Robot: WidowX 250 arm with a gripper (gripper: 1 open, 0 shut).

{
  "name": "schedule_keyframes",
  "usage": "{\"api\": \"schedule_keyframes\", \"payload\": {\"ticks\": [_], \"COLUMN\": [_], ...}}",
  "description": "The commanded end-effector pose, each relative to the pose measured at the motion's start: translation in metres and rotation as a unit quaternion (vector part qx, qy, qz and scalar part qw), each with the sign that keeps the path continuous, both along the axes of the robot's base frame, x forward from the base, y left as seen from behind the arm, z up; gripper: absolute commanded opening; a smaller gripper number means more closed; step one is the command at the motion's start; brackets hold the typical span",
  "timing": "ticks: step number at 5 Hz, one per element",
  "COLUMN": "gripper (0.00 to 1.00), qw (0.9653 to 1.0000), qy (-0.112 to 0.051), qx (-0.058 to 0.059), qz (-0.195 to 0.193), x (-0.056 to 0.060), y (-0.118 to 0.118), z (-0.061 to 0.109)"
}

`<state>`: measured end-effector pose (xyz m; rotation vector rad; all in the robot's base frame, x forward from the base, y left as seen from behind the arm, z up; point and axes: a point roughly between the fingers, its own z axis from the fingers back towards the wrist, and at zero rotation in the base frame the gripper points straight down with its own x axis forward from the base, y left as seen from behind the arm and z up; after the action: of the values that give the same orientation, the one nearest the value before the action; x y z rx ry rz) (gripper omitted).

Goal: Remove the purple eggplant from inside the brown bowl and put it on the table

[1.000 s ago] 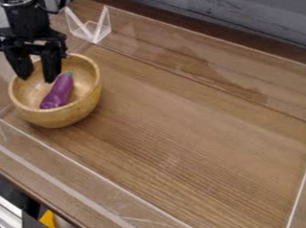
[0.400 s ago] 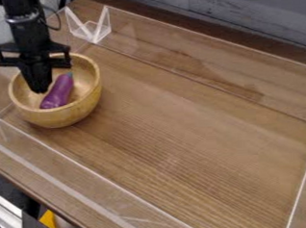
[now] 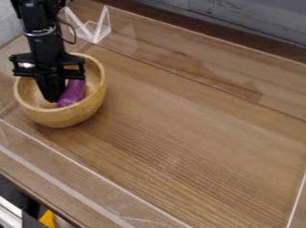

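The brown bowl (image 3: 46,120) sits at the table's (image 3: 182,114) far left. Inside it lies the purple eggplant (image 3: 74,92), only its right part showing. My gripper (image 3: 52,95) points straight down into the bowl with its black fingers together, tips low inside the bowl and right against the eggplant's left side. The fingers hide the rest of the eggplant, and I cannot tell whether any of it is pinched between them. The eggplant rests in the bowl, not lifted.
Low clear plastic walls edge the tabletop, with a clear corner bracket (image 3: 93,26) just behind the bowl and a front wall (image 3: 82,182) along the near side. Bare wood stretches to the right of the bowl.
The fingers went from apart above the bowl to together, then dropped into it. The bowl and eggplant shifted slightly right.
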<state>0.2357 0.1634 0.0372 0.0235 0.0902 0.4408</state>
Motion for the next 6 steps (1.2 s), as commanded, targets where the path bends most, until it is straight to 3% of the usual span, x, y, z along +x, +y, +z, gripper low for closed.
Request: {"api": "schedule_keyframes", "payload": {"ticks": [1, 2, 4, 5, 6], "gripper": [0.00, 0.00, 0.00, 0.00, 1.00], "qw": [0.9997, 0.9995, 0.9961, 0.9940, 0.9938], "qy": [-0.019, -0.018, -0.088, -0.107, -0.104], "qx": [0.018, 0.020, 0.004, -0.007, -0.005], "qz": [-0.004, -0.016, 0.012, 0.024, 0.040], "x": [0.009, 0.007, 0.024, 0.028, 0.023], "y": [0.007, 0.012, 0.003, 0.004, 0.016], "z": [0.013, 0.008, 0.080, 0.112, 0.110]}}
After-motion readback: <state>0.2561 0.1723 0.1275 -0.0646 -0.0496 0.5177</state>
